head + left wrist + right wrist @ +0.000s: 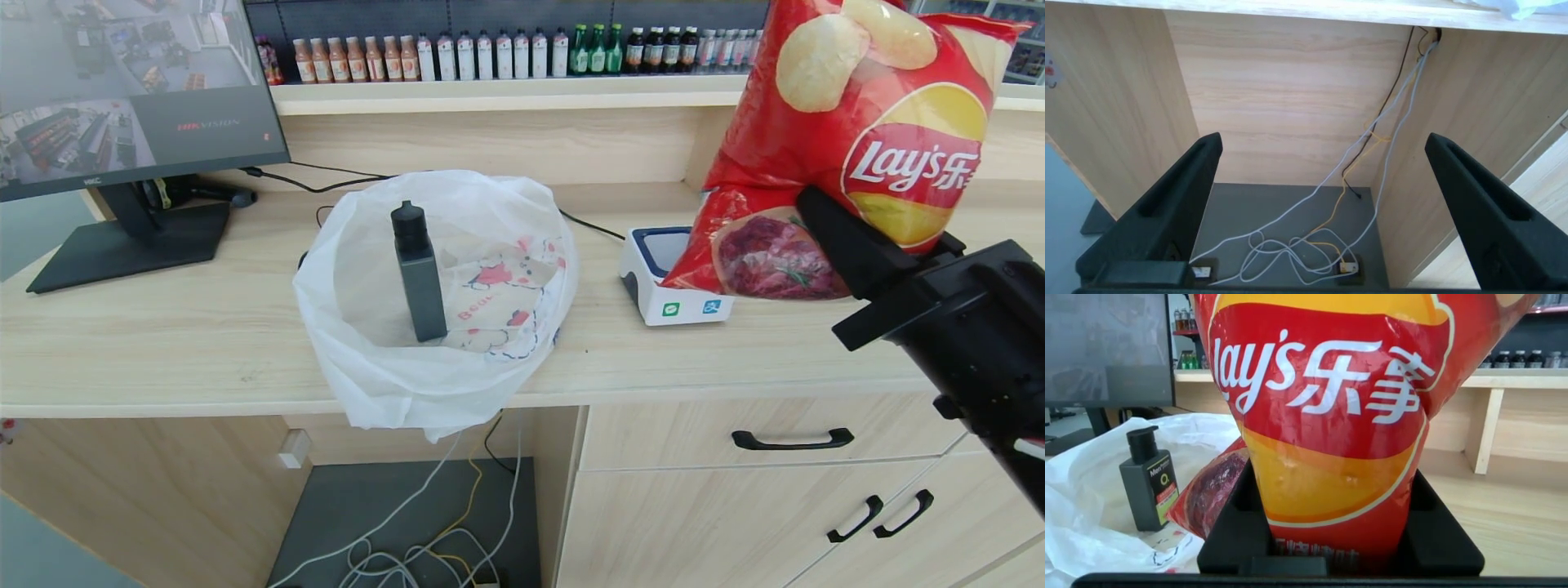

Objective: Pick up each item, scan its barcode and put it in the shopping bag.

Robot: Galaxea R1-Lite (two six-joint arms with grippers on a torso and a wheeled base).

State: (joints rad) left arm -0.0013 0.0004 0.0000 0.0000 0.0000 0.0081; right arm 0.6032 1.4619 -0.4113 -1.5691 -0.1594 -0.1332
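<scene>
Red chip bag [1331, 449] clamped in hand [1337, 518], dark bottle [1149, 490] in shopping bag [1086, 531]

On the desk [163, 343], the shopping bag [367, 359] sits mid-way along, spilling over the front edge, with a pump bottle [419, 273] upright inside it. Just to its right lies the barcode scanner [669, 302]. The bag of chips [849, 147] hangs over the scanner, held in the right gripper [1335, 478]. A monitor [122, 90] stands back left, and a shelf [490, 91] of bottles [490, 55] runs behind.
</scene>
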